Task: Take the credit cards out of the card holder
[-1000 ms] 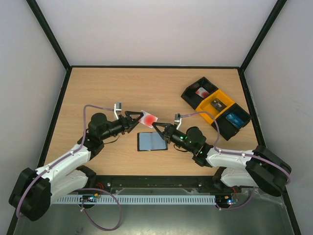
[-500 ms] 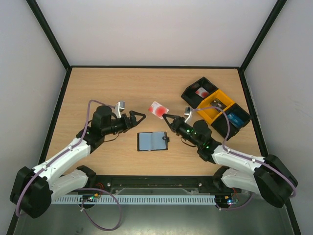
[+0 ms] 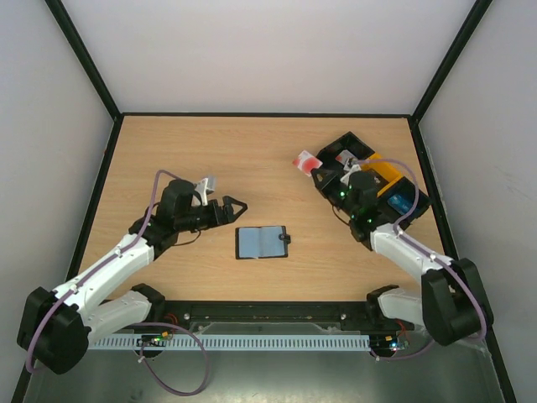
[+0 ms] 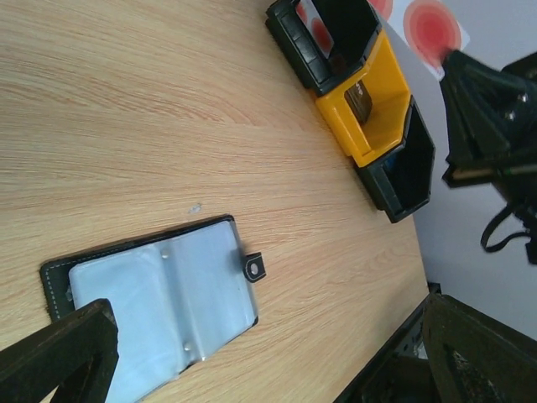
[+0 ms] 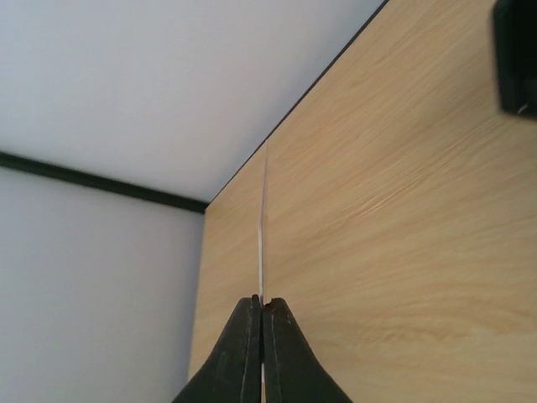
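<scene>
Top external: right hand (image 3: 318, 170) clamps credit card (image 3: 307, 161) beside bins (image 3: 369, 180); left hand (image 3: 242, 205) agape, empty; card holder (image 3: 262, 242) open.

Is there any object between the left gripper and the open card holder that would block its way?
Nothing visible does. Only bare tabletop lies between the open left gripper and the card holder, which lies open. The right gripper holds a credit card off by the bins.
</scene>
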`<state>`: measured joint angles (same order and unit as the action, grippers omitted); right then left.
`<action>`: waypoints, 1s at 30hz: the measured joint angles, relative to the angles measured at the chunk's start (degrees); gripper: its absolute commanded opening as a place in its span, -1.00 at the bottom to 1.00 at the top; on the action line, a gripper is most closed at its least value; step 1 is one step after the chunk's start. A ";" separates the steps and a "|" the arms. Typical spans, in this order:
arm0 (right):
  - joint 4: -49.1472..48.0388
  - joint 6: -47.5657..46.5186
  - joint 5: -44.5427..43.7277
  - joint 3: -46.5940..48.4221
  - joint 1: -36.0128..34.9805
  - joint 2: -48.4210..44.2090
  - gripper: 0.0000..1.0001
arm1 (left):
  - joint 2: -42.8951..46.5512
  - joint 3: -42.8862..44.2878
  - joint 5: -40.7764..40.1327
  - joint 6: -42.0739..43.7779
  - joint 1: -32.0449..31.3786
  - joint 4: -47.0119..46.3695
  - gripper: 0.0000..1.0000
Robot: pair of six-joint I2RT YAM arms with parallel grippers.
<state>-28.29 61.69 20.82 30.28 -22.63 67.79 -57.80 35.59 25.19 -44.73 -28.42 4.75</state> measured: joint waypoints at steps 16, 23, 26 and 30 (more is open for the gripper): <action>15.15 -10.19 3.32 12.90 17.16 14.34 -0.96 | 0.07 0.24 0.04 3.23 0.87 3.82 0.99; 17.20 -11.45 2.82 17.68 20.46 20.50 -0.96 | 0.07 0.24 0.07 3.21 1.14 3.82 0.98; 17.94 -11.76 2.21 20.63 21.35 23.69 -0.96 | 0.07 0.24 0.11 3.21 1.18 3.82 0.98; 19.41 -12.00 0.83 24.02 22.10 27.30 -0.96 | 0.07 0.24 0.13 3.17 1.46 3.82 0.98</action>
<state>-8.88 49.69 21.65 54.30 -0.54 95.09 -57.74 35.83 25.32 -41.56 -26.96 8.58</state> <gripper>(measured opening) 0.022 0.992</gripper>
